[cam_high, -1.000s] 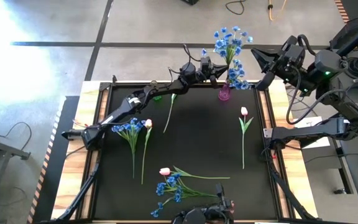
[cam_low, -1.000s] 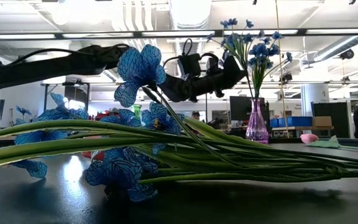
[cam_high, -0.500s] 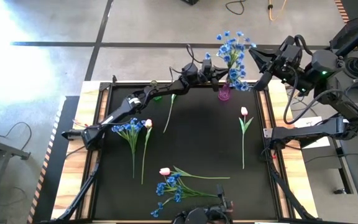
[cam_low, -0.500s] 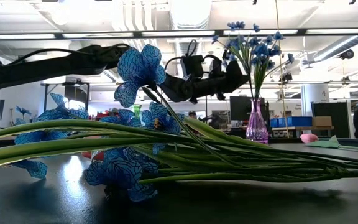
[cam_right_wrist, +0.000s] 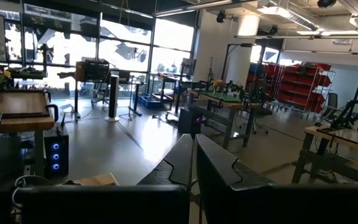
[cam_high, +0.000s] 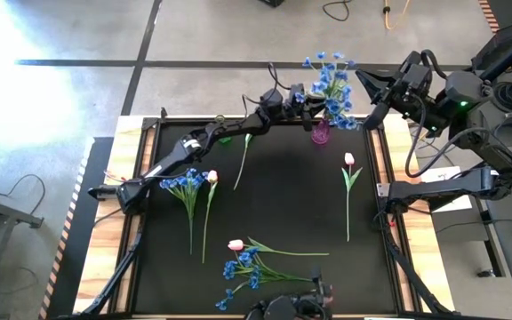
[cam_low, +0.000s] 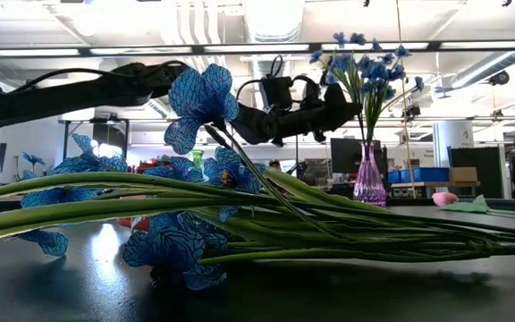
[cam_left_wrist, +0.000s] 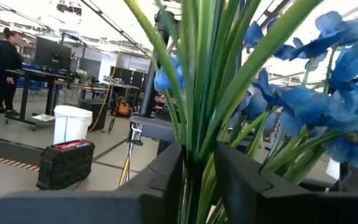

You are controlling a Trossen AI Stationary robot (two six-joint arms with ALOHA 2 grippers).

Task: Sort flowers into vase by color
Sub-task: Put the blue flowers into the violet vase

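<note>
Reaching to the mat's twelve o'clock edge, the left gripper (cam_high: pixel 312 98) has its fingers parted a little around the green stems of a blue bunch (cam_high: pixel 329 78) standing in the purple vase (cam_high: pixel 321 134). Loose blue sprays and tulips (cam_high: pixel 348 160) lie at nine, six and three o'clock; they look light and floppy-headed with stiff stems, best pinched mid-stem. Right gripper (cam_right_wrist: pixel 194 155), pressed together, waits off the table at two o'clock

Overhead ceiling lights (cam_low: pixel 266 49) are illuminating brightly; window glare is washing out the floor (cam_high: pixel 25 98); nearby stems (cam_left_wrist: pixel 197 81) are blurring.
</note>
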